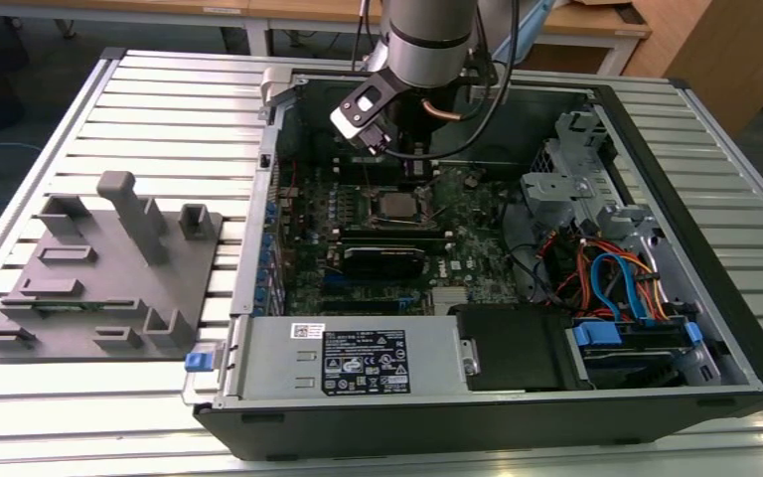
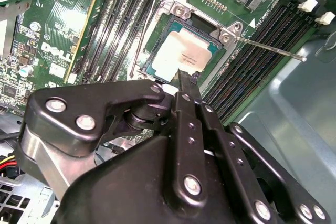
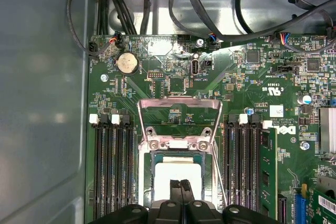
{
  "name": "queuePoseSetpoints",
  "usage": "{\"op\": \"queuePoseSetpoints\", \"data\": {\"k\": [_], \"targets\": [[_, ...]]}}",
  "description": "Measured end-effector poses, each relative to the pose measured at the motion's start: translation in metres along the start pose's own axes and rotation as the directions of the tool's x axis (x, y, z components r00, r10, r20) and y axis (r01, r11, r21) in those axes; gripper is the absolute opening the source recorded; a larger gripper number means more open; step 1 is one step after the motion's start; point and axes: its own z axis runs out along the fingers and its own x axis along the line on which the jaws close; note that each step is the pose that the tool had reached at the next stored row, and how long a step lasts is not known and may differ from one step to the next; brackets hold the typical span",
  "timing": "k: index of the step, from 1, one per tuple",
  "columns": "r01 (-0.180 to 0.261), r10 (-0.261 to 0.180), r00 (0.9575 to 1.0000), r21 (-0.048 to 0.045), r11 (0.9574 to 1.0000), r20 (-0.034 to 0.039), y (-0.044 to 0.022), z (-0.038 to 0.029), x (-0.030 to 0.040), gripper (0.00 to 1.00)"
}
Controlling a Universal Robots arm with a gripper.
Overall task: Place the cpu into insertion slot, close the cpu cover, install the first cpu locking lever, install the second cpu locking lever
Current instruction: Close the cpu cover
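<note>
At the left of the exterior view, a grey plastic fixture (image 1: 103, 273) with upright blocks lies on the ribbed metal table (image 1: 156, 99). Just to the right of it, the open computer case (image 1: 699, 328) lies on its side, and the green motherboard (image 1: 355, 248) is inside it. A silver power supply box (image 1: 349, 358) is at the lower edge of the case.

In the centre of the second wrist view, the gripper (image 2: 180, 75) has two thin black metal fingers that are pressed together with only a hairline between them. Nothing shows between the fingers. Their tips are at the near edge of the cpu (image 2: 184, 56), but I cannot tell if they touch it.

The cpu is a flat square with a pale, dull metal top. It lies flat inside the insertion slot (image 2: 197, 24), which has a dark frame and a silver rim with round screws. In the first wrist view, the cpu cover (image 3: 178, 103) is a thin shiny frame with a wide window. It is beyond the hinge end of the slot, not over the chip.

To the right of the slot, a thin steel rod (image 2: 270, 50) points away over the long black memory slots (image 2: 252, 72). At the far right of the exterior view there are blue and orange cables (image 1: 614, 278).
</note>
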Motion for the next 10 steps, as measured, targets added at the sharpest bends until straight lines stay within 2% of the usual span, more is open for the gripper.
{"op": "queuePoseSetpoints", "data": {"k": [4,7,10], "targets": [[0.0,0.0,1.0,0.0006,1.0,0.0001,0.0,0.0,0.0,0.11],[-0.001,0.001,1.0,0.014,0.9999,-0.0002,0.0008,0.0001,0.0,0.11],[-0.001,0.001,1.0,0.0181,0.9998,-0.0002,0.0008,-0.001,0.0,0.11]]}}
